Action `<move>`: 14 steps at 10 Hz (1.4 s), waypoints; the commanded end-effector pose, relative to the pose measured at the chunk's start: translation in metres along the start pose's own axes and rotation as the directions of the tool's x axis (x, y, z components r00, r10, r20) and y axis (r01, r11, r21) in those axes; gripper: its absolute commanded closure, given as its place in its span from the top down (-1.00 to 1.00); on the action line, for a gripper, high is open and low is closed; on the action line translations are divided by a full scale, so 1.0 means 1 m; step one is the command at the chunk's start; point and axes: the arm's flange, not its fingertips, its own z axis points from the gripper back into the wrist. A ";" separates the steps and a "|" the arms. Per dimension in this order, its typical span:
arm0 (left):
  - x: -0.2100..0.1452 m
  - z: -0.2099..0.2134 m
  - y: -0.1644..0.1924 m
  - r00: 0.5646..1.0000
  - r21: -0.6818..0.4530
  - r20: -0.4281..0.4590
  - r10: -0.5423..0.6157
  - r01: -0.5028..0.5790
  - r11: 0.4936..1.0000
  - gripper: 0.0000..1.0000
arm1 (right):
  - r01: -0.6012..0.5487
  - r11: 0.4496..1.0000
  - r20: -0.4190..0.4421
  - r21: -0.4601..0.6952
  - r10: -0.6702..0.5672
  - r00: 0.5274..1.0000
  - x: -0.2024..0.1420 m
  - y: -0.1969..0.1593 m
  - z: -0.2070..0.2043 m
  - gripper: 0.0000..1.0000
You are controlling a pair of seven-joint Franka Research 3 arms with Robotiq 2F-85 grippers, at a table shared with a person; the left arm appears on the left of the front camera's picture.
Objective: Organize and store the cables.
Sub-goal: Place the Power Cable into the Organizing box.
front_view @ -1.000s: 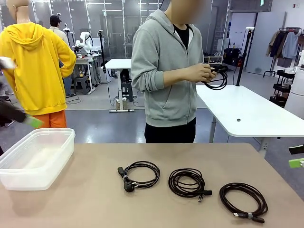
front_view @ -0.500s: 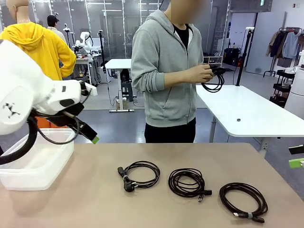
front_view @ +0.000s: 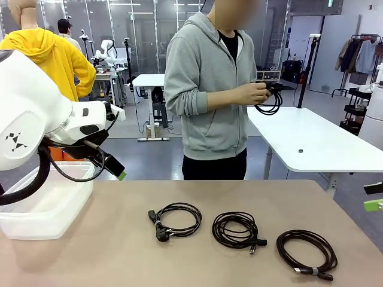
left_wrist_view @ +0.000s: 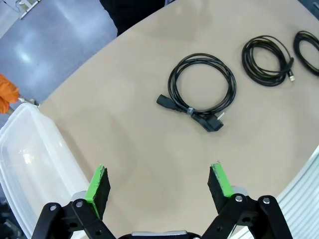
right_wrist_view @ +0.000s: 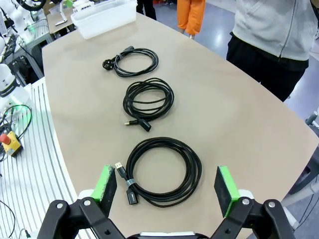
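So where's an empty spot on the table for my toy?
Bare table lies between the clear bin and the leftmost cable, and along the far edge near the person. Crowded: the row with the middle cable and rightmost cable.

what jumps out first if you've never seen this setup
The big white left arm looms at picture left by a clear plastic bin, its left gripper open. Three coiled black cables lie in a row on the tan table: left cable, middle cable, right cable. Behind it, a person in a grey hoodie holds a fourth cable.
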 end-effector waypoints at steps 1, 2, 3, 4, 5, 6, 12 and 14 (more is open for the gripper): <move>0.013 -0.019 -0.007 0.986 0.074 -0.089 0.143 -0.137 0.988 1.00 | -0.015 1.000 0.021 -0.003 0.015 1.000 0.001 0.000 0.001 1.00; 0.022 -0.034 -0.031 0.988 0.036 -0.069 0.136 -0.134 0.990 1.00 | -0.015 1.000 0.021 -0.003 0.015 1.000 0.001 0.000 0.001 1.00; 0.030 -0.045 -0.045 0.991 0.032 -0.076 0.109 -0.106 0.994 1.00 | -0.015 1.000 0.021 -0.003 0.015 1.000 0.001 0.000 0.001 1.00; 0.036 -0.062 -0.051 0.989 0.017 -0.102 0.108 -0.107 0.994 1.00 | -0.015 1.000 0.021 -0.003 0.015 1.000 0.001 0.000 0.001 1.00; 0.040 -0.085 -0.057 0.981 -0.009 -0.147 0.127 -0.130 0.991 1.00 | -0.015 1.000 0.021 -0.003 0.015 1.000 0.001 0.000 0.001 1.00; 0.041 -0.105 -0.065 0.976 -0.019 -0.181 0.123 -0.129 0.991 1.00 | -0.015 1.000 0.021 -0.003 0.015 1.000 0.001 0.000 0.001 1.00; 0.070 -0.193 -0.088 0.931 0.011 -0.336 0.140 -0.145 0.989 1.00 | -0.015 1.000 0.021 -0.003 0.015 1.000 0.001 0.000 0.001 1.00; 0.072 -0.202 -0.085 0.908 0.037 -0.378 0.180 -0.179 0.983 1.00 | -0.015 1.000 0.021 -0.003 0.015 1.000 0.001 0.000 0.001 1.00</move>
